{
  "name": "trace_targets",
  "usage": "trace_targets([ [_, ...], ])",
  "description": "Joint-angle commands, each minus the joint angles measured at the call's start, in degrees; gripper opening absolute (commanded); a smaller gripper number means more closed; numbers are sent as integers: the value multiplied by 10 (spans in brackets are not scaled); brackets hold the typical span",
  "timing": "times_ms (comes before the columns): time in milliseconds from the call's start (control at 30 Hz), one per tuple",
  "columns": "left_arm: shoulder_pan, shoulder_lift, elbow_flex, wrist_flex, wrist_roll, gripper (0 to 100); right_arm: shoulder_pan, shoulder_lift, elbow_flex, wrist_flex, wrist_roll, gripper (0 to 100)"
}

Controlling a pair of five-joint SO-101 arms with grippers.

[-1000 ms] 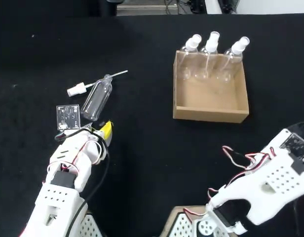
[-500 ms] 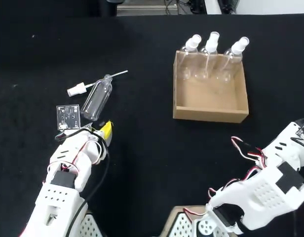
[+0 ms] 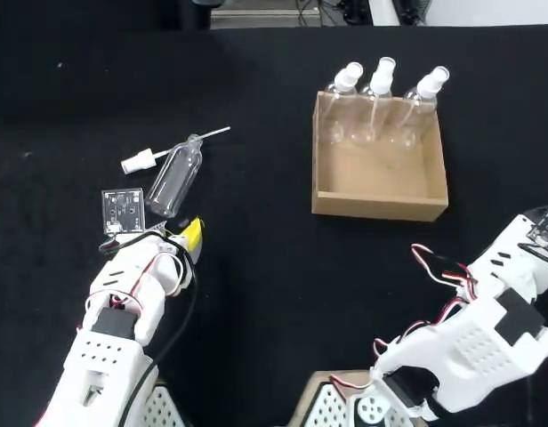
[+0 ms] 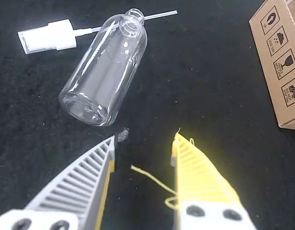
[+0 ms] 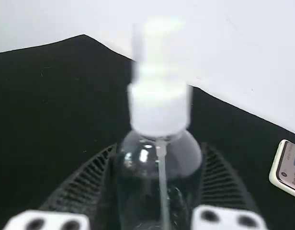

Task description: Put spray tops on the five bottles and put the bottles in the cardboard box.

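A clear bottle [image 3: 174, 181] [image 4: 105, 76] without a top lies on its side on the black table. A loose white spray top [image 3: 138, 161] [image 4: 46, 37] lies right behind it, its thin tube running past the bottle's neck. My left gripper [image 3: 176, 234] [image 4: 143, 140] stands open just short of the bottle's base, apart from it. My right gripper [image 5: 157, 184] is shut on an upright clear bottle [image 5: 159, 160] that carries a white spray top [image 5: 159, 100]. The cardboard box [image 3: 381, 206] holds three topped bottles [image 3: 382, 73] along its far wall.
The right arm [image 3: 487, 329] sits at the table's near right corner, in front of the box. A corner of the box [image 4: 279, 62] shows in the left wrist view. A phone-like object [image 5: 286, 167] lies past the held bottle. Bare black table lies between the arms.
The right arm has swung toward the table's right edge and turned its wrist. The left arm, the lying bottle and the loose spray top have not moved.
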Motion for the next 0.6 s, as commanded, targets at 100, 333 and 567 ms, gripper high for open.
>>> trace_targets([
  [100,6,-7,-8,-13,-7,188,5,-41,-30,-3,0,10],
  [333,6,-7,-8,-13,-7,188,1,-131,2,3,-2,11],
  [567,6,-7,-8,-13,-7,188,-62,-345,37,154,-13,11],
])
